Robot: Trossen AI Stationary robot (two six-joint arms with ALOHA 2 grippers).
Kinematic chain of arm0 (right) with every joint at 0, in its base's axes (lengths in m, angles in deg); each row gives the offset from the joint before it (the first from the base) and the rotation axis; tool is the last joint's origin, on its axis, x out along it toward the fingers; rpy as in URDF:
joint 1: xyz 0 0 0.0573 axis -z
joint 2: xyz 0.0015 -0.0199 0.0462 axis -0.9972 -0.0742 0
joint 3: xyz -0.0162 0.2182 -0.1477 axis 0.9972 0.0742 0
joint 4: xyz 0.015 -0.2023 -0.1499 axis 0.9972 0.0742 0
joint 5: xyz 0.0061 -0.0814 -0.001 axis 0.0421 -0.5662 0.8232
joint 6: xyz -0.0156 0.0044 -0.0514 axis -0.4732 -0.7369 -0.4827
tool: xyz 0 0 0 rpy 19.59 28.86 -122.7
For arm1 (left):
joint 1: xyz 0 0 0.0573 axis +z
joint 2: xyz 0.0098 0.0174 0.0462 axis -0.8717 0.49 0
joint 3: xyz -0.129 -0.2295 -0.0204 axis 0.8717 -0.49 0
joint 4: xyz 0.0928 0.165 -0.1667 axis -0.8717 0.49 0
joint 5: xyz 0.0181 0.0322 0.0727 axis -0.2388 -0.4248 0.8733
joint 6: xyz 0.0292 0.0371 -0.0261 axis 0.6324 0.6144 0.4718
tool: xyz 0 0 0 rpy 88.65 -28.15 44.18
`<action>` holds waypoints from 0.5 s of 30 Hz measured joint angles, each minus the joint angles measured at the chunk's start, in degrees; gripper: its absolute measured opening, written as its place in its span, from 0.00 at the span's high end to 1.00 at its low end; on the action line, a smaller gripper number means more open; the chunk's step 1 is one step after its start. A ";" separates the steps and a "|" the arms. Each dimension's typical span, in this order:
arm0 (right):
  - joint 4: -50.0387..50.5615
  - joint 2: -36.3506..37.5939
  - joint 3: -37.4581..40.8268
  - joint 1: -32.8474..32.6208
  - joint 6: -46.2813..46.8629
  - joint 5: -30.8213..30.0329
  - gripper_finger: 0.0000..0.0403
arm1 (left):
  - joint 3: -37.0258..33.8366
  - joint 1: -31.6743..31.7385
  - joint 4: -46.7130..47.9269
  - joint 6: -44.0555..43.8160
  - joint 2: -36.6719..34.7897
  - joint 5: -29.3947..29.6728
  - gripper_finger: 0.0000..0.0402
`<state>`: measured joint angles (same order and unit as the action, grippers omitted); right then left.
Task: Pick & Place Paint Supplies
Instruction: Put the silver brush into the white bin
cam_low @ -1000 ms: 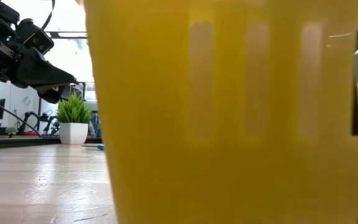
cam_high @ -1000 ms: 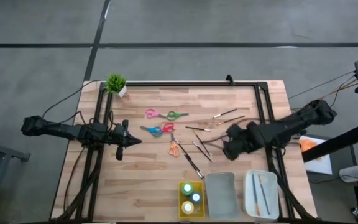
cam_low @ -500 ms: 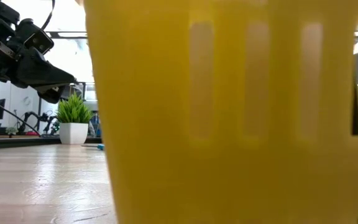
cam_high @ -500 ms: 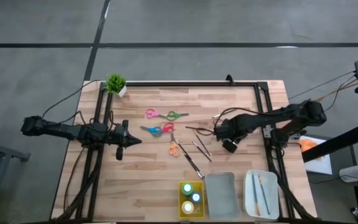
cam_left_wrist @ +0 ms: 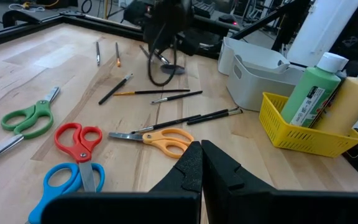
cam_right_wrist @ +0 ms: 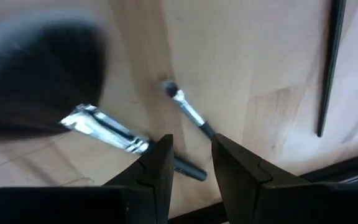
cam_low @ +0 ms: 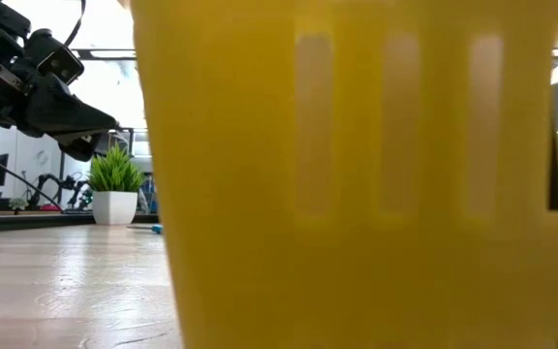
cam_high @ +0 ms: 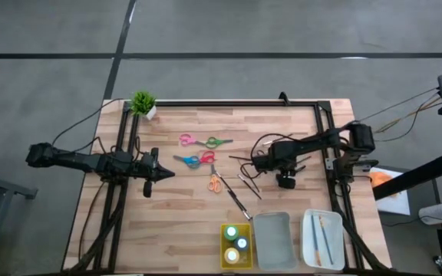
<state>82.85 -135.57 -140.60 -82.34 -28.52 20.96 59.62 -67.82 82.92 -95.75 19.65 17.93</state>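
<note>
My right gripper [cam_high: 289, 165] stands open, pointing down over a scatter of thin brushes [cam_high: 245, 181] lying flat at mid-table. In its wrist view, the stubby dark brush [cam_right_wrist: 48, 81] and a thin brush [cam_right_wrist: 187, 111] lie just under the open fingers [cam_right_wrist: 191, 142]; both handles run below the gap. I cannot tell whether the fingers touch them. Several scissors [cam_high: 199, 159] lie flat left of the brushes. Paint bottles [cam_high: 236, 244] stand in the yellow tray [cam_high: 224, 230]. My left gripper [cam_high: 162, 173] waits shut at the table's left, above the wood.
A grey tray [cam_high: 273, 240] and a white tray [cam_high: 322, 239] holding brushes sit at the near edge, right of the yellow tray. The potted plant [cam_high: 143, 103] stands at the far left corner. A black frame rail [cam_high: 229, 103] runs along the far edge.
My right gripper has moved only a little way across the table. It has come down over the brushes at mid-table and rolled about its pointing line. Its fingers have kept the same gap.
</note>
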 joint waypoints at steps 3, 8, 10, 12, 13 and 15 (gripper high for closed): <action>-0.08 -1.05 -0.28 1.74 -2.01 0.22 0.74 | 0.00 0.00 0.00 0.00 0.00 -0.01 1.00; -0.74 -1.60 -0.28 3.92 -5.34 0.60 0.74 | 0.00 0.01 -0.01 0.00 0.00 -0.01 1.00; -0.97 -1.60 -0.31 4.47 -5.82 1.05 0.74 | 0.00 0.00 0.00 0.00 0.00 -0.02 1.00; -1.49 -1.60 -0.31 4.73 -6.41 1.12 0.74 | 0.00 0.00 -0.02 0.00 0.00 -0.02 1.00; -1.72 -1.60 -0.30 4.82 -6.71 1.30 0.74 | 0.00 0.01 0.00 0.00 0.00 -0.01 1.00; -2.38 -1.60 -0.19 4.86 -6.79 1.38 0.74 | 0.00 0.01 -0.01 0.00 0.00 0.00 1.00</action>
<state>80.47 -137.17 -140.79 -77.47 -35.30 22.34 59.62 -67.81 82.90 -95.75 19.65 17.93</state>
